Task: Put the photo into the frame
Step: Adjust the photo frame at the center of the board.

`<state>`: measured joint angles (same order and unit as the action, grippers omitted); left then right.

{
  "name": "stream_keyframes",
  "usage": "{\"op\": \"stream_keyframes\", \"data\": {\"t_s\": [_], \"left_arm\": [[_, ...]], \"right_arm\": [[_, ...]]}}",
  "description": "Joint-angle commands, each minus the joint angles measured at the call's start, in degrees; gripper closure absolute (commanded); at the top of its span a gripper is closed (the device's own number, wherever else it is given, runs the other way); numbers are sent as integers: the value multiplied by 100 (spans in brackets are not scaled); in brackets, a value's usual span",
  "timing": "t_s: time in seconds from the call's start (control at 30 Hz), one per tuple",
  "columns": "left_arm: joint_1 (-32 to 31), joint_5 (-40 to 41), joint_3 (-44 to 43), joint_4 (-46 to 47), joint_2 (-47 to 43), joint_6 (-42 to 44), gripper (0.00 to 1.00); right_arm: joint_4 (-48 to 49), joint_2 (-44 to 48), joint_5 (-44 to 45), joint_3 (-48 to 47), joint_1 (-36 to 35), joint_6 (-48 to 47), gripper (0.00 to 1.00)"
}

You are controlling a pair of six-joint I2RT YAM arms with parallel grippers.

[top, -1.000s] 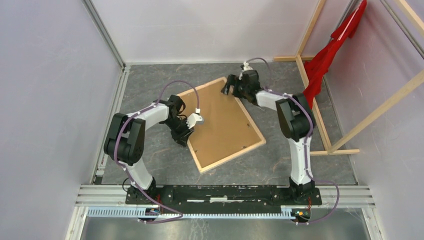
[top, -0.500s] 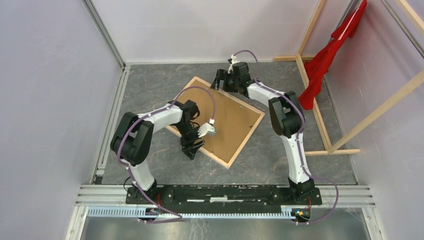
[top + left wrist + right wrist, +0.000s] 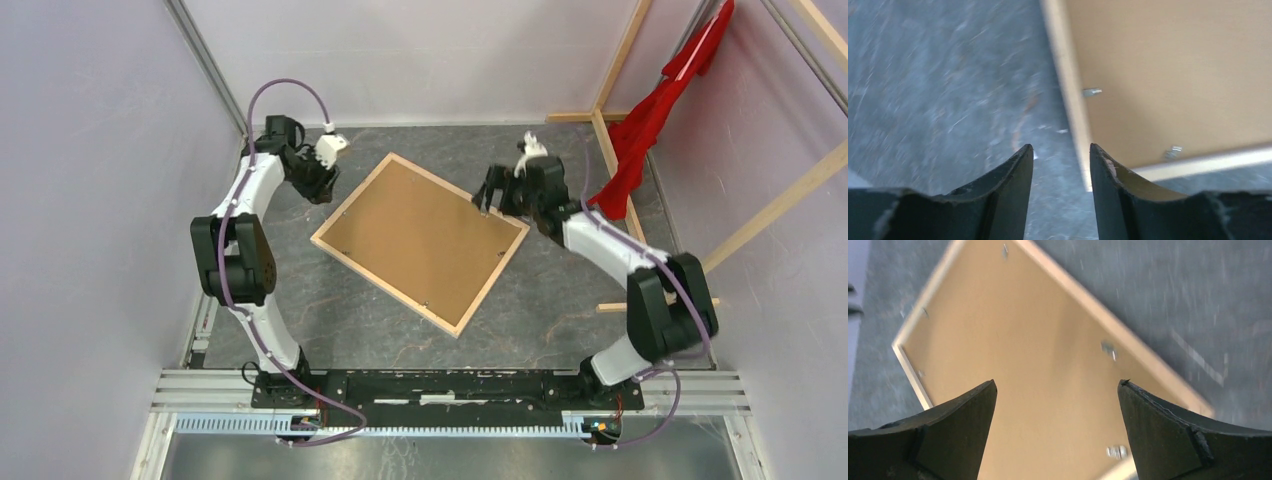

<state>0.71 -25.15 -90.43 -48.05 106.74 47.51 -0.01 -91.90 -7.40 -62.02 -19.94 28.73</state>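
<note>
Lying back-up on the grey bench [image 3: 560,300], the frame [image 3: 1071,100] sits turned cornerwise between the two arms, with a brown backing board [image 3: 420,243] seated inside its pale wood border. The left jaws stand a narrow gap apart with nothing between them, over bare bench just beside the frame's far-left edge. The right jaws are spread wide and empty, above the board near the frame's far-right edge. Small metal tabs [image 3: 1108,347] dot the board's rim.

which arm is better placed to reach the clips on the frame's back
Right, likely: the right gripper hangs wide open over the backing board, a clip ahead; the left gripper is beside the frame, above the table.
</note>
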Motion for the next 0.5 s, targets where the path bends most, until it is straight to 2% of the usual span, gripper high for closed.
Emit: {"op": "stream_keyframes", "data": {"t_s": [0.0,0.2,0.47], "left_arm": [[388,1019,-57,1284,434,-783,49],[519,1434,215,1894,947,-744,60],[518,498,1131,1734,688,-156,63]], "right_arm": [[-41,957,145,1310,-5,213,2],[-42,1832,-187,2536,19,441,2],[1147,1355,-942,3172,151,831,2]]}}
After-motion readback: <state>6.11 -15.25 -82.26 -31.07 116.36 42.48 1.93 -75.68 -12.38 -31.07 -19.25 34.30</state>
